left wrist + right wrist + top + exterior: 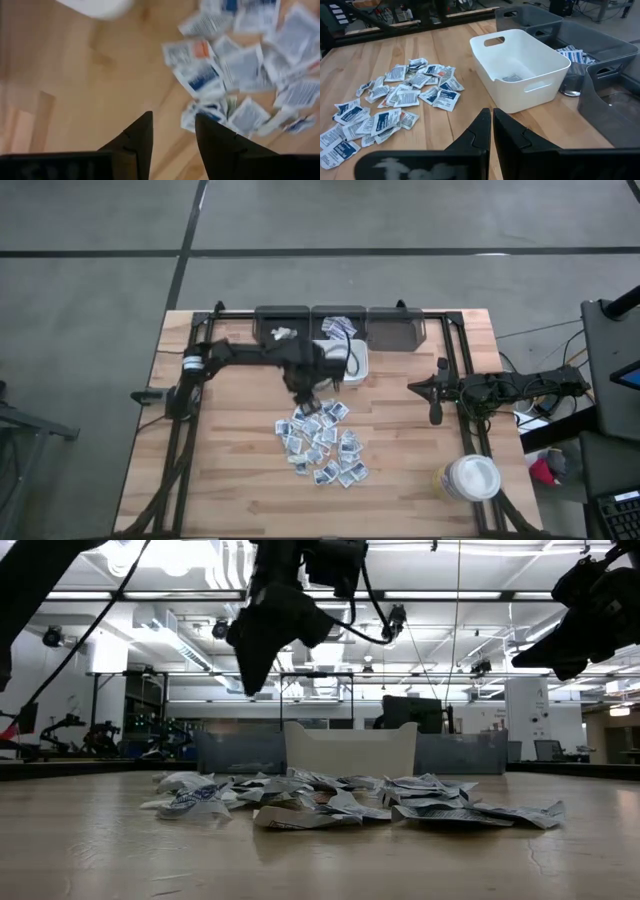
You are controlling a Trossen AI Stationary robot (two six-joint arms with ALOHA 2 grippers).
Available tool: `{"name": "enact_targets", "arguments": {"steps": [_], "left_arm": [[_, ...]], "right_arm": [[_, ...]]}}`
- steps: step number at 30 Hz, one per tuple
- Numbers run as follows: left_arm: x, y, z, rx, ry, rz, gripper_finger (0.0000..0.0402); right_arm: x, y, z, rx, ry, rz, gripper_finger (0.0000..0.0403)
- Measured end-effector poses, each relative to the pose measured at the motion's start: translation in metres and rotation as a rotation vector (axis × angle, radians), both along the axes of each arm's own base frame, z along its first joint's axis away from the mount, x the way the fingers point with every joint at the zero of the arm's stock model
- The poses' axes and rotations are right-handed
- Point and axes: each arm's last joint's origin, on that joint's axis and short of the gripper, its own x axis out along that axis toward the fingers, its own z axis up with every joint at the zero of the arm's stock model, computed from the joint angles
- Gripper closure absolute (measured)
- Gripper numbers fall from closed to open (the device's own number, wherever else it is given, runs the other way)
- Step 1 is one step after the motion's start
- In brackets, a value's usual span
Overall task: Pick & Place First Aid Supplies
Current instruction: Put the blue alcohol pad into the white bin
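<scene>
From above, the left gripper (306,397) hung at frame centre, just over the upper edge of the sachets (322,442) heaped on the wooden table (240,470), with the white bin (357,362) just above. In the left wrist view its fingers (137,137) stood apart, empty. In the right wrist view, the right gripper (491,131) was pressed together at lower centre, sachets lower left.

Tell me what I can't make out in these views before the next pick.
- Sachet print: blurred in the left wrist view, too small from above.
- White bin: the left arm covers part of it in the high view.
- Grey bins' contents: walls hide them in the low view.
- Pile count: sachets overlap.
</scene>
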Motion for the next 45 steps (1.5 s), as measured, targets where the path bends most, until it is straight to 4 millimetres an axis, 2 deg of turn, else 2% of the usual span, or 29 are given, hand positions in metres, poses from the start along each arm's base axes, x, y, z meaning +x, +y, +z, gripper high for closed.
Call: {"name": "enact_targets", "arguments": {"steps": [8,14,17,21,25,28,31,35,45], "left_arm": [[-0.013,-0.065,-0.037,-0.001,0.059,-0.176,0.0262],[-0.020,-0.088,-0.059,-0.007,-0.100,-0.253,0.0262],[-0.031,-0.089,-0.070,-0.010,-0.146,-0.249,0.0262],[-0.055,-0.083,-0.080,-0.007,-0.116,-0.162,0.0262],[-0.078,-0.078,-0.076,-0.017,-0.139,-0.062,0.0262],[-0.088,-0.077,-0.075,-0.039,-0.202,0.043,0.0262],[-0.091,-0.078,-0.074,-0.075,-0.299,0.112,0.0262],[-0.088,-0.084,-0.077,-0.088,-0.391,0.002,0.0262],[-0.086,-0.084,-0.096,-0.019,-0.314,-0.157,0.0262]], "right_arm": [[0.000,0.000,0.000,0.000,0.000,0.000,0.0385],[0.000,0.000,0.000,0.000,0.000,0.000,0.0385],[0.000,0.000,0.000,0.000,0.000,0.000,0.0385],[0.000,0.000,0.000,0.000,0.001,0.000,0.0385],[0.000,0.000,0.000,0.000,0.000,0.000,0.0385],[0.000,0.000,0.000,0.000,0.001,0.000,0.0385],[0.000,0.000,0.000,0.000,0.001,0.000,0.0385],[0.000,0.000,0.000,0.000,0.001,0.000,0.0385],[0.000,0.000,0.000,0.000,0.000,0.000,0.0385]]}}
